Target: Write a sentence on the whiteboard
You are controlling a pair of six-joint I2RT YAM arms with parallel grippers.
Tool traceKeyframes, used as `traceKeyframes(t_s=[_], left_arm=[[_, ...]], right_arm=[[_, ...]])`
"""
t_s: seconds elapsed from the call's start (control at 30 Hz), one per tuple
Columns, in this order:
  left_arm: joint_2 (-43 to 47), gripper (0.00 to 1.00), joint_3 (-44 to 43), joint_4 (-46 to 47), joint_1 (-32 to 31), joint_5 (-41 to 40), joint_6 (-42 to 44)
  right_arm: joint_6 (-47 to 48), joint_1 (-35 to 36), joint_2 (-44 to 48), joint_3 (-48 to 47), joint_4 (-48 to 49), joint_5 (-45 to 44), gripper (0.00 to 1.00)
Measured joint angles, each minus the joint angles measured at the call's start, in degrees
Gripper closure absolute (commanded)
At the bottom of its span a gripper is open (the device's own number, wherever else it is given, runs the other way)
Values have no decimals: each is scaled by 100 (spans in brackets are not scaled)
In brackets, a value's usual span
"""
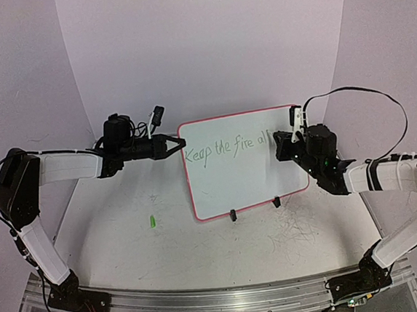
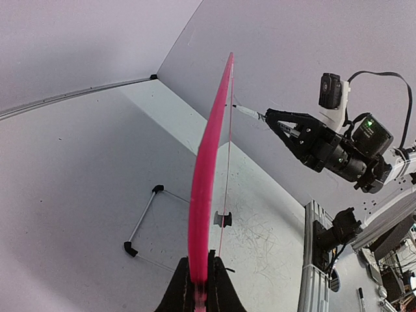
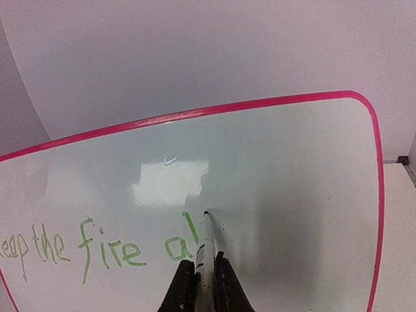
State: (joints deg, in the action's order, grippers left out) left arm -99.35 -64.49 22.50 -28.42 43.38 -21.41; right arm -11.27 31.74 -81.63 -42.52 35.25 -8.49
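Light is even and diffuse in all three views, bright, with a faint violet cast. You have one glare patch on the whiteboard [image 3: 292, 195], soft white, just above and left of the right gripper [image 3: 203, 265]. The marker [image 3: 205, 237] throws a thin shadow beside its tip. At the left gripper [image 2: 198, 276] the board's rim blurs near the fingers. Both wrist views bend at the edges. The top view is slightly grainy.
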Motion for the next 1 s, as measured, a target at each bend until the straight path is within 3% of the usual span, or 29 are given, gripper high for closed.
traceKeyframes(t_s=[1.0], left_arm=[[0, 100, -2, -4, -2, 0, 11]], right_arm=[[-41, -21, 211, 343, -13, 65, 100]])
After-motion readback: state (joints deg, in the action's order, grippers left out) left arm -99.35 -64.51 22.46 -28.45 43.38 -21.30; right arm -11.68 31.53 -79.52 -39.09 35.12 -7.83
